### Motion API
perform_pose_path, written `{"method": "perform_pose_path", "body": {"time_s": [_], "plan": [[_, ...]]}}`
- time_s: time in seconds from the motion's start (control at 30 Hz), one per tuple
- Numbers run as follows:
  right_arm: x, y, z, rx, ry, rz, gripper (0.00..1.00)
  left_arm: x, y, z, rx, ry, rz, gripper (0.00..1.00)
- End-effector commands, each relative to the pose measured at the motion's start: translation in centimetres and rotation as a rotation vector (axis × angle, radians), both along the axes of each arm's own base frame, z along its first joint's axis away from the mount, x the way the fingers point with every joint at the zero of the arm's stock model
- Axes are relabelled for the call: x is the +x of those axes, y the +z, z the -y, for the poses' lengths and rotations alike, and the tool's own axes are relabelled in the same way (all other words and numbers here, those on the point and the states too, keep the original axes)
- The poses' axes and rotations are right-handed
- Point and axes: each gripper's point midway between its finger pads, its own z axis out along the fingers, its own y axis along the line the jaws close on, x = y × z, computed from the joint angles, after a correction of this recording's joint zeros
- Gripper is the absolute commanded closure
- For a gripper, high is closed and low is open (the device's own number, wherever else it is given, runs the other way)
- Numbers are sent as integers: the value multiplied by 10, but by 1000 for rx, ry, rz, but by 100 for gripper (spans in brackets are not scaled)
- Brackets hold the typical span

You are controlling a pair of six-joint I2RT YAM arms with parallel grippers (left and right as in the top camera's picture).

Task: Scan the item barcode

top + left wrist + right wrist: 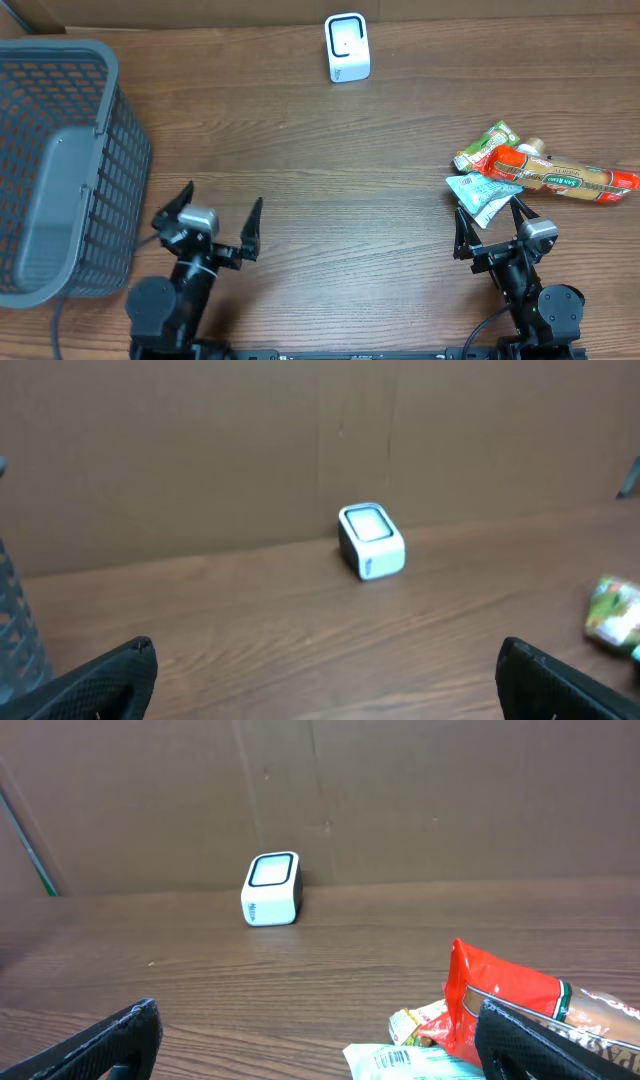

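The basket runs off the left edge; the green packet is blurred.

Left pincer, right pincer: jaws wide, empty.

Even, soft light; faint shadows; wrist views slightly blurred at edges.

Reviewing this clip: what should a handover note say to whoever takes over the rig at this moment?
Left gripper: open, empty, beside the basket.
Right gripper: open, empty, right by the teal packet.
Things: teal packet, red packet and green packet piled at the table's right; scanner at the far edge, centre.
Done: nothing picked up.
Left: grasp a packet and show its barcode to the scanner.
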Motion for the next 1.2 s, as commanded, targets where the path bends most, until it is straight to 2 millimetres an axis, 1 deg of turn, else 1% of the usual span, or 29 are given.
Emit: {"method": "perform_pose_path", "body": {"time_s": [0.0, 0.13, 0.3, 0.4, 0.57, 1.17], "plan": [[0, -1, 1, 6, -5, 6, 0, -4, -30, -1, 83, -8, 35, 1], [0, -1, 0, 6, -4, 6, 0, -4, -48, -1, 81, -7, 63, 0], [0, -1, 0, 6, -4, 6, 0, -3, -63, 0, 80, -6, 94, 0], [0, -1, 0, 6, -4, 6, 0, -3, -71, -1, 80, -5, 94, 0], [0, -1, 0, 6, -4, 6, 0, -1, -95, 0, 81, -8, 44, 0], [0, -1, 0, 6, -4, 6, 0, -1, -95, -1, 74, -6, 41, 1]]}}
